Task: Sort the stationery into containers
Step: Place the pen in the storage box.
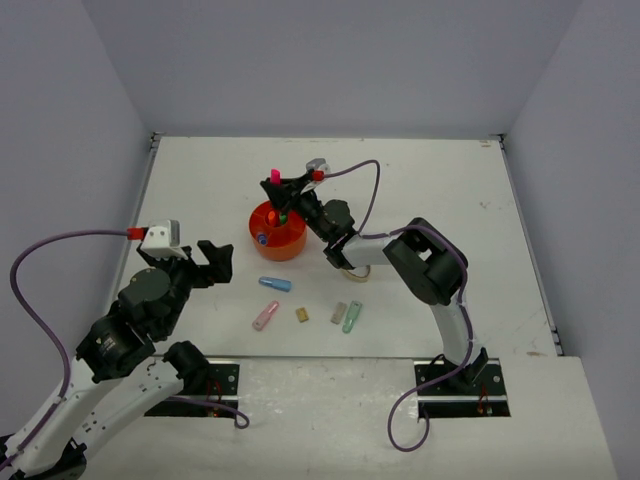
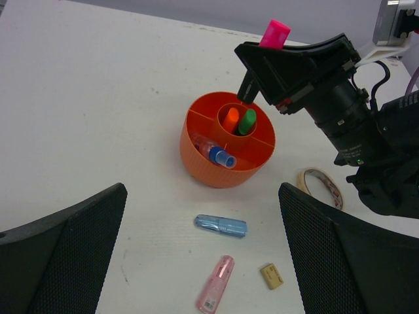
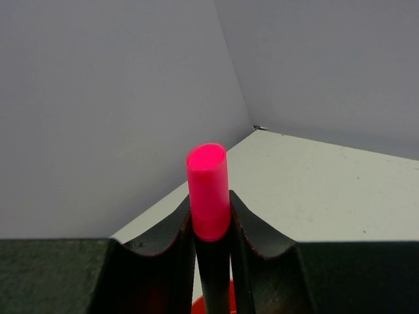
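Right jaws, gripping the pink highlighter [image 3: 208,190], should release only with the orange organiser's [image 2: 226,171] central well [image 2: 237,135] directly beneath; left jaws gape open.

Left tool [image 1: 208,262] agape, right tool [image 3: 211,219] clamped.

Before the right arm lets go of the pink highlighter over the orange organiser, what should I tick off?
1. Grip: right gripper clamped on pink highlighter: ok.
2. Its lower end over the orange organiser: ok.
3. Lined up exactly with the central well: cannot tell.
4. Room in the well beside orange highlighter and green highlighter: cannot tell.
5. Clearance: left gripper open, away from the organiser: ok.
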Controlling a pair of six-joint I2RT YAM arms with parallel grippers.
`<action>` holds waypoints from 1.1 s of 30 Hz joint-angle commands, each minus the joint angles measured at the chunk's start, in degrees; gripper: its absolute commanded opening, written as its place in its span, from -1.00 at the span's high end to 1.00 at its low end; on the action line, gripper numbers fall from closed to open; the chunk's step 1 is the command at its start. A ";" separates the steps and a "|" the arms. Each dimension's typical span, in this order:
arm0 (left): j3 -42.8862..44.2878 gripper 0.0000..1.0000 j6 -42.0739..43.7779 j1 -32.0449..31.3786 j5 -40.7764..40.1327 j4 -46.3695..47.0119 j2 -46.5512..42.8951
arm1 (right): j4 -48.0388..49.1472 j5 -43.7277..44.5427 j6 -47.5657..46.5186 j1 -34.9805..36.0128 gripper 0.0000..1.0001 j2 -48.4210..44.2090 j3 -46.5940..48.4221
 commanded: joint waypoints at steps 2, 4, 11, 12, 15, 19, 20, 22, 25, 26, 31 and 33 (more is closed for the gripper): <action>-0.43 -1.00 1.72 0.05 -0.05 2.47 -0.24 | 4.05 0.40 1.02 -0.28 0.41 -0.13 0.14; -0.37 -1.00 1.72 0.05 -0.05 2.50 -0.18 | 4.05 0.55 1.07 -0.28 0.29 -0.13 0.12; -0.37 -1.00 1.72 0.03 -0.29 2.44 -0.41 | 5.05 0.66 1.25 -0.28 0.27 -0.04 -0.41; -0.38 -1.00 1.72 -0.02 -0.27 2.42 -0.41 | 5.06 0.66 1.29 -0.30 0.31 -0.04 -0.41; -0.39 -1.00 1.72 0.05 -0.34 2.42 -0.47 | 5.19 0.75 1.63 -0.45 0.43 -0.04 -0.50; -0.41 -1.00 1.72 0.01 -0.44 2.41 -0.73 | 5.67 0.67 1.86 -0.59 0.21 -0.04 -0.71; -0.45 -1.00 1.72 0.05 -0.46 2.44 -0.71 | 5.75 0.43 1.84 -0.66 0.18 -0.04 -0.61; -0.42 -1.00 1.72 0.05 -0.72 2.41 -0.45 | 4.86 -1.60 0.49 -0.68 0.18 -0.40 0.00; -0.41 -1.00 1.67 0.00 -1.03 2.31 -0.19 | 1.47 -5.24 -1.78 -0.63 0.13 -1.47 1.08; -0.35 -1.00 1.53 -0.04 -1.55 2.22 0.00 | -0.92 -5.45 -2.48 -0.58 0.09 -3.67 1.20; 0.13 -1.00 -0.21 0.05 -4.95 1.15 1.35 | -12.14 -5.86 -7.04 -0.48 -0.20 -21.65 -4.69; 0.35 -1.00 -0.81 -0.04 -6.08 0.61 2.02 | -23.27 -3.44 -7.09 -0.45 -0.37 -30.47 -6.58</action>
